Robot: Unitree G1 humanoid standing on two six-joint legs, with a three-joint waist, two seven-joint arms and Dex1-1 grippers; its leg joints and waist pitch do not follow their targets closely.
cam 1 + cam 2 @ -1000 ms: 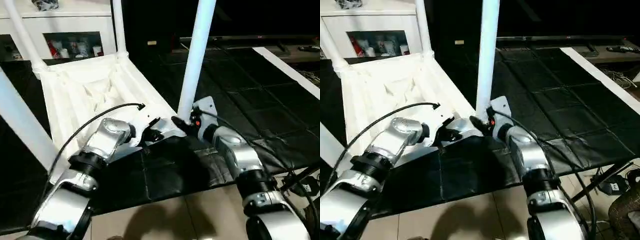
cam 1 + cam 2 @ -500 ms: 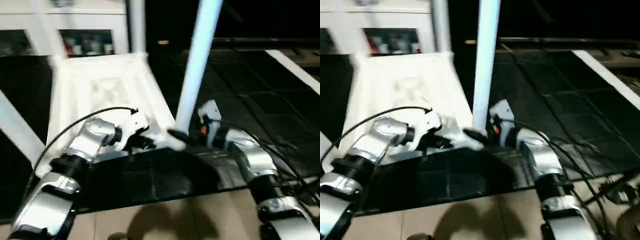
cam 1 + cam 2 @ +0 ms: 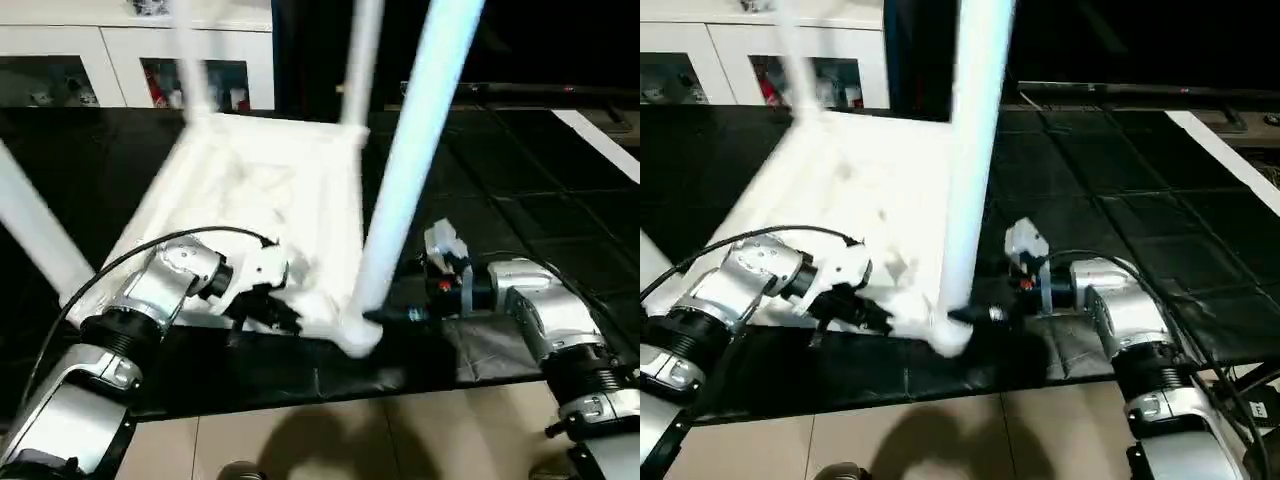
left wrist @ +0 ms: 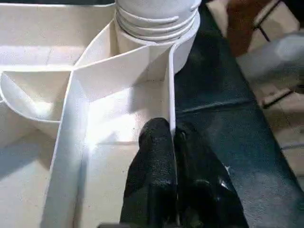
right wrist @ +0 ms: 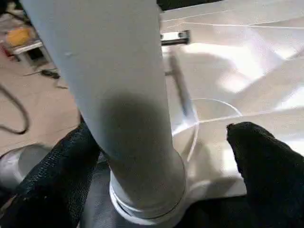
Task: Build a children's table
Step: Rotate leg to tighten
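The children's table (image 3: 260, 190) lies upside down on the black mat, its white legs pointing up. My left gripper (image 4: 172, 135) is shut on the thin wall of the frame (image 4: 170, 85), just short of the near corner socket (image 4: 156, 19). From the head it sits at the table's front edge, left gripper (image 3: 275, 312). My right gripper (image 5: 159, 137) stands wide open around the base of the near leg (image 3: 410, 180), one black finger (image 5: 71, 161) on each side and not pressing it.
A black mat (image 3: 540, 200) covers the work surface, and its front edge runs just in front of the table's corner. Beyond that edge is tiled floor (image 3: 350, 440). A white glass-door cabinet (image 3: 130, 50) stands at the back left.
The right gripper's fingers have spread wide around the leg's base. The table's near corner has swung toward the mat's front edge, still pinched by the left gripper. The camera has shifted as well.
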